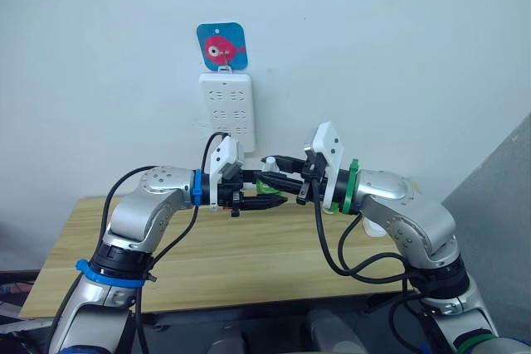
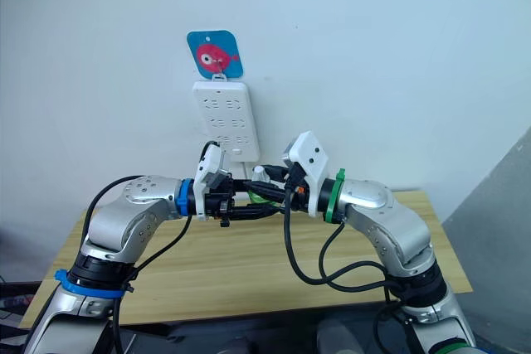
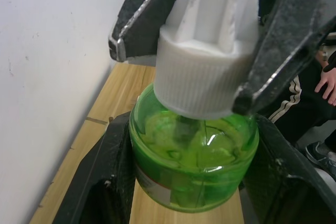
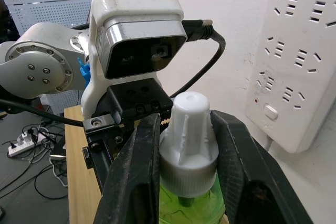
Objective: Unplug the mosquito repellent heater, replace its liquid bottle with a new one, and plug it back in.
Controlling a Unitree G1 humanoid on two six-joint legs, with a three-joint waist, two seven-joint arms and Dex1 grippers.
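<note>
While both arms meet | left tool point(image 3: 184, 182) clamps green bottle point(image 3: 194, 161) | right tool point(image 4: 186, 145) grips white cap point(image 4: 188, 140)

arms: silver-grey metal shells | left arm point(image 1: 153, 205): blue bands | right arm point(image 1: 398, 209): green bands | cables: black, looped | wrist cameras: white housings | fingers: black

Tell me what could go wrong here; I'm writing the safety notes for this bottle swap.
1. The left hand clamps the green liquid bottle and the right hand grips its white cap; twisting too hard could spill liquid.
2. The bottle is held in the air above the wooden table, so a slip drops it.
3. The work sits near the white power strip, so a spill could reach the sockets.
</note>
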